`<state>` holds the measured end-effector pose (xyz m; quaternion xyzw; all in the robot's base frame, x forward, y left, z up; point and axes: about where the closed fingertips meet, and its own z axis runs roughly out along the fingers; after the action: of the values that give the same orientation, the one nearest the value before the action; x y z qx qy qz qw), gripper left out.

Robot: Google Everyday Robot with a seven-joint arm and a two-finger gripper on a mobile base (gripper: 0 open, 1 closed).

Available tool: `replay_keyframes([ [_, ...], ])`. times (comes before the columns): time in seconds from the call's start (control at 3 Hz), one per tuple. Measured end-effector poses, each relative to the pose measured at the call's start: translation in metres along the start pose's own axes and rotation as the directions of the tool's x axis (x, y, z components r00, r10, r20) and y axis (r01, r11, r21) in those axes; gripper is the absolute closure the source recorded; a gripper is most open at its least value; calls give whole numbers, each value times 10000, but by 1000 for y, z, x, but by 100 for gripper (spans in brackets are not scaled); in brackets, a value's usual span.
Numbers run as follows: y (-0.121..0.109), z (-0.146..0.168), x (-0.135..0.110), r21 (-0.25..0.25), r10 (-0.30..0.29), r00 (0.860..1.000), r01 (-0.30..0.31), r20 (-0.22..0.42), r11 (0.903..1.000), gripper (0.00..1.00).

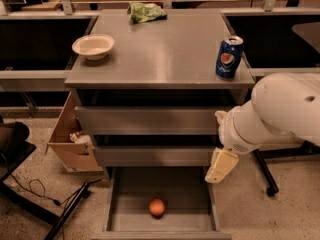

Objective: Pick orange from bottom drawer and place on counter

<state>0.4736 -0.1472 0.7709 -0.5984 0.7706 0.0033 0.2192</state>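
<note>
Grey bottom drawer [130,196] holds the orange [157,207] — claw [221,166] above its right wall.

The white arm [285,106] reaches in from the right, its thick forearm angled down and to the left. At its end the pale gripper [221,166] hangs below the wrist [239,134], pointing downward.

Cream bowl [93,46] left, blue soda can [229,58] right, crumpled green bag [146,11] at back, open cardboard box [70,146] lower left
</note>
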Motion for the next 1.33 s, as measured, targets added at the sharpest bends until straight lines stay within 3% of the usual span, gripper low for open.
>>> replay_keyframes([
  [0.33,-16,44,-10,598,76,9969,-123,781,9981,0],
  [0.67,-34,41,-21,1269,36,9929,-188,1187,9917,0],
  [1.0,-33,41,-21,1270,36,9929,-188,1187,9917,0],
  [1.33,-25,62,-19,1370,171,9920,-343,1252,9900,0],
])
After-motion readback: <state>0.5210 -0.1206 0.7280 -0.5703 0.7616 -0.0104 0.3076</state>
